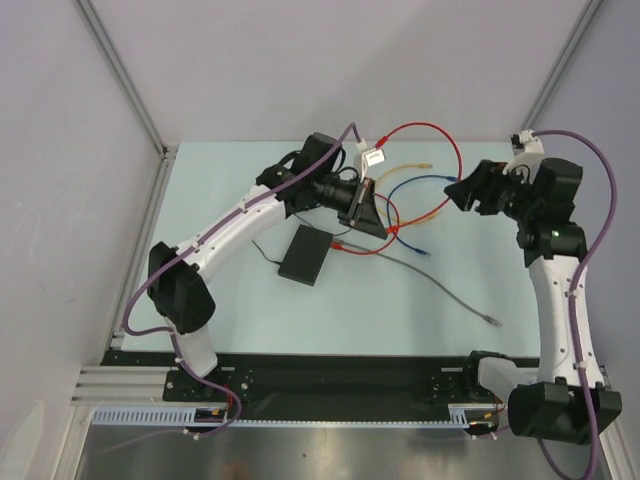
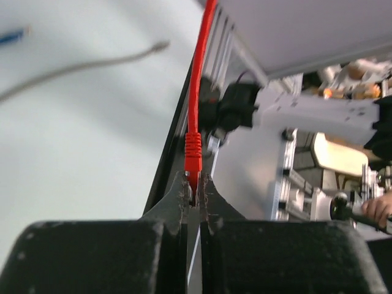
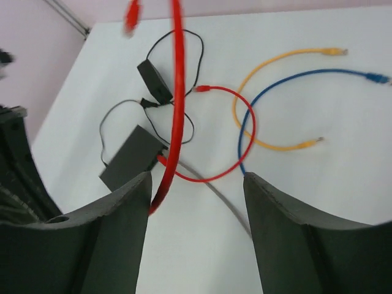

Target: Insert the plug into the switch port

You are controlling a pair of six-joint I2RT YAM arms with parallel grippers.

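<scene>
Pale green tabletop from above: the switch (image 1: 305,255), a flat black box, lies near the middle, its port too small to make out. Just beyond it the left gripper (image 1: 383,228) sits among loops of red cable (image 1: 430,127); the right gripper (image 1: 455,192) hangs well apart to the right. Left wrist view: the fingers (image 2: 174,205) are pinched tight on the red plug (image 2: 193,156). Right wrist view: the fingers (image 3: 116,214) stand wide, red cable running between them, the switch on the table below
</scene>
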